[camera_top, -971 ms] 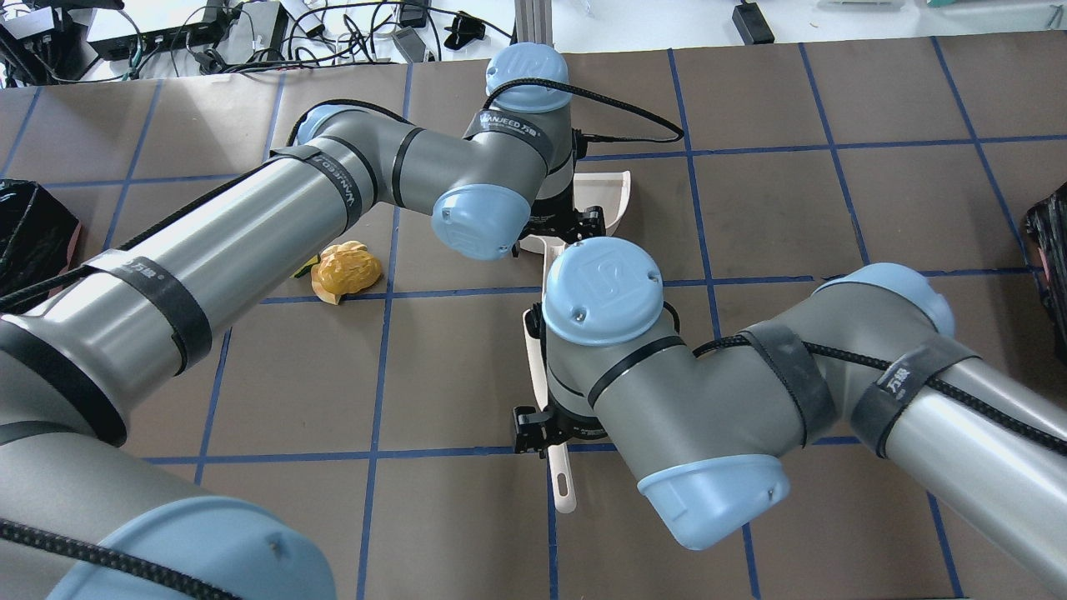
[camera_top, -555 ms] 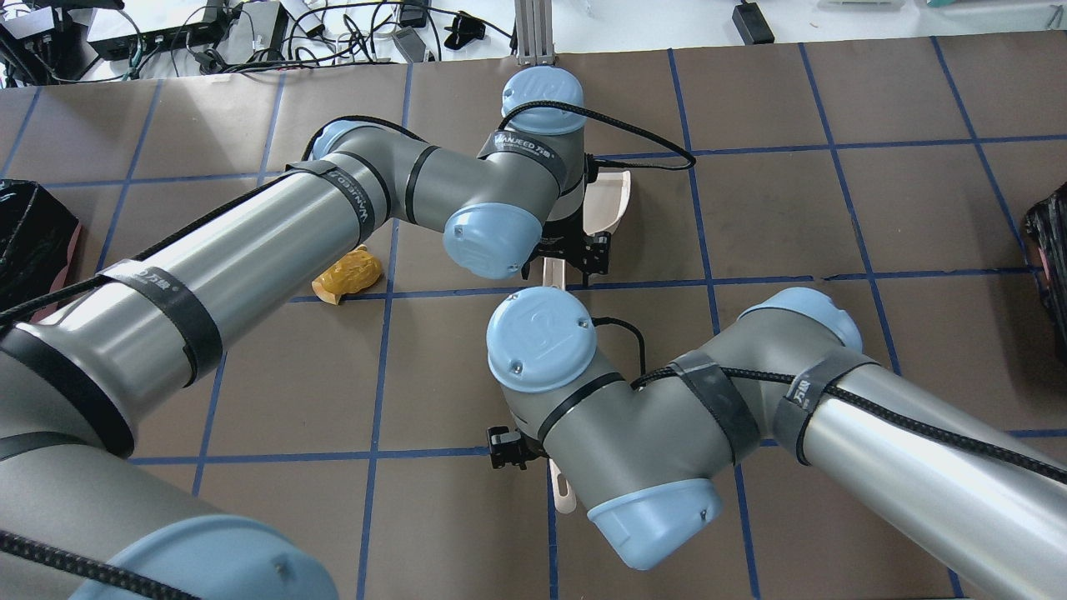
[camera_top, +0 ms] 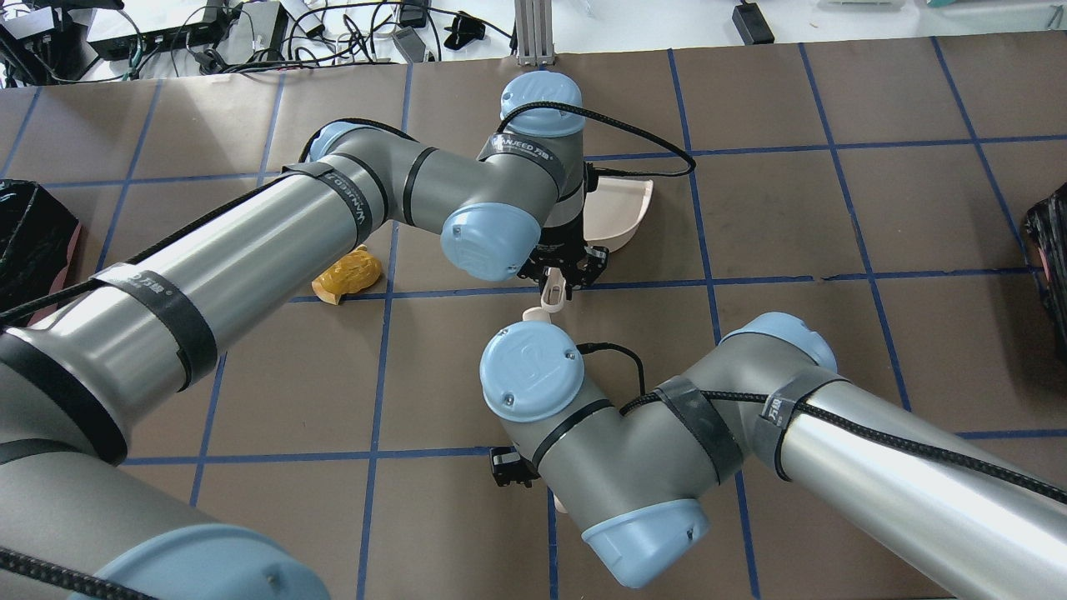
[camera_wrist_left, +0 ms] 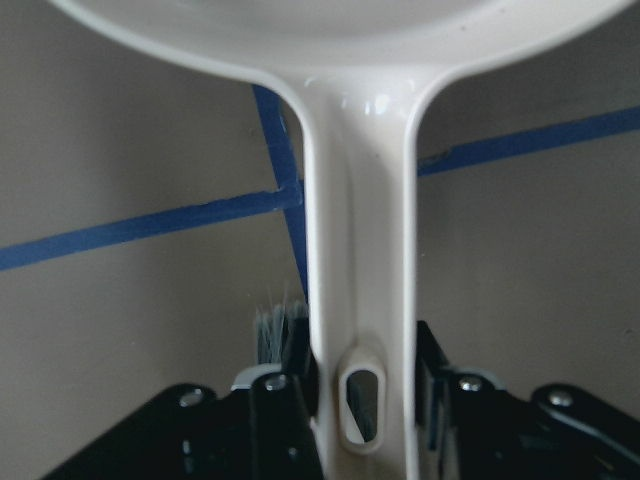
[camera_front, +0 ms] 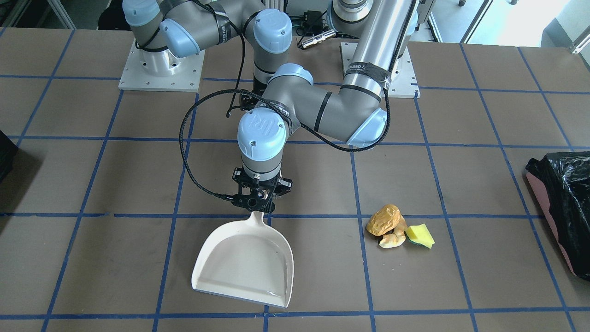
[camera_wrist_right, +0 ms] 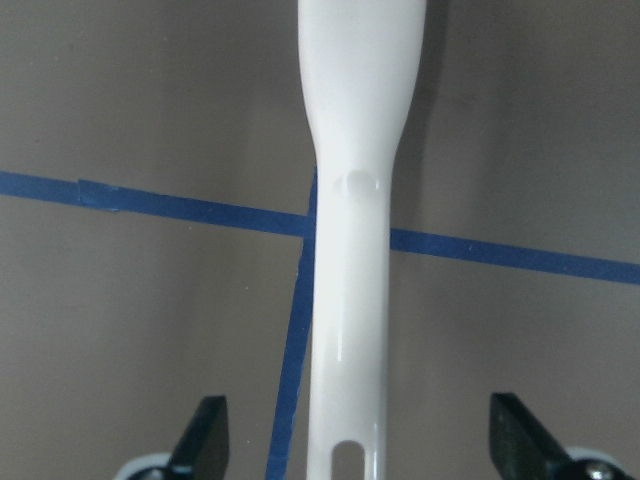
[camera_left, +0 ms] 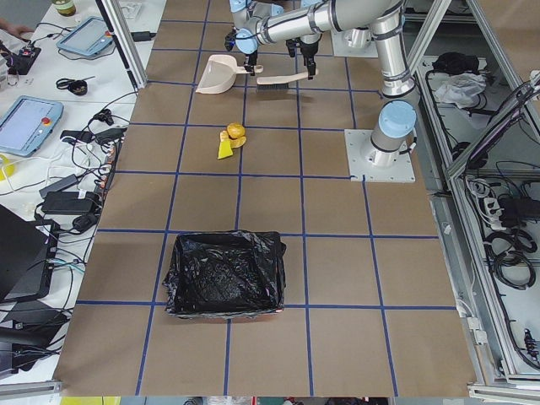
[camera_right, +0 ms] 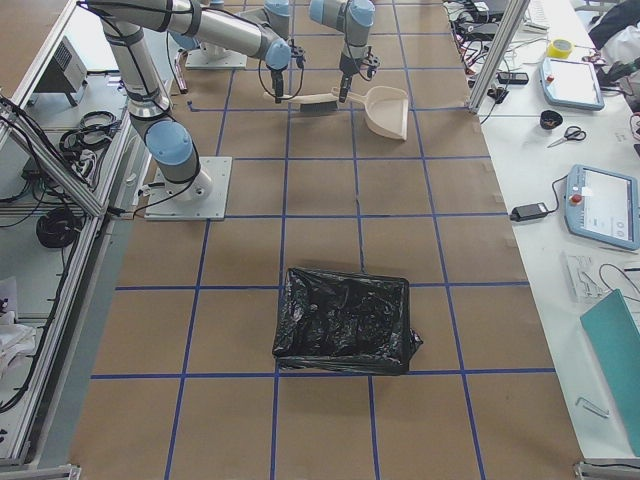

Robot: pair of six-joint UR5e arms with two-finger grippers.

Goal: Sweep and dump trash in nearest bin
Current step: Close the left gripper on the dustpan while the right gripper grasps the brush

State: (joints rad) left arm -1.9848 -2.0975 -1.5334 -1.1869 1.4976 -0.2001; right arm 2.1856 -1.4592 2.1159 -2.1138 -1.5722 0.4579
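Since a second ago, as the overhead view shows, the right end effector (camera_top: 508,467) has slid down-frame along the brush (camera_top: 534,315) toward its handle's end. Meanwhile the left end effector (camera_top: 563,279) has turned the dustpan (camera_top: 621,212) a little toward the right of the frame, away from the trash (camera_top: 348,277). That pile lies unmoved at centre left, mostly hidden by the left arm, so I judge both tools are only being readied and no sweeping has begun. Facing the robot, the front camera reveals what the arms cover from above: the whole dustpan, empty, at lower centre, well apart from the three-piece pile to its right, with the bin (camera_front: 564,198) at the right edge. From the table's left end, the side view alone sets brush and dustpan at the top, the pile below them, and the bin near the bottom. Only the left wrist camera shows the fingers (camera_wrist_left: 290,400) pinching the dustpan's handle. Only the right wrist camera shows that end effector spread, its fingers (camera_wrist_right: 208,440) clear of the brush handle on either side.
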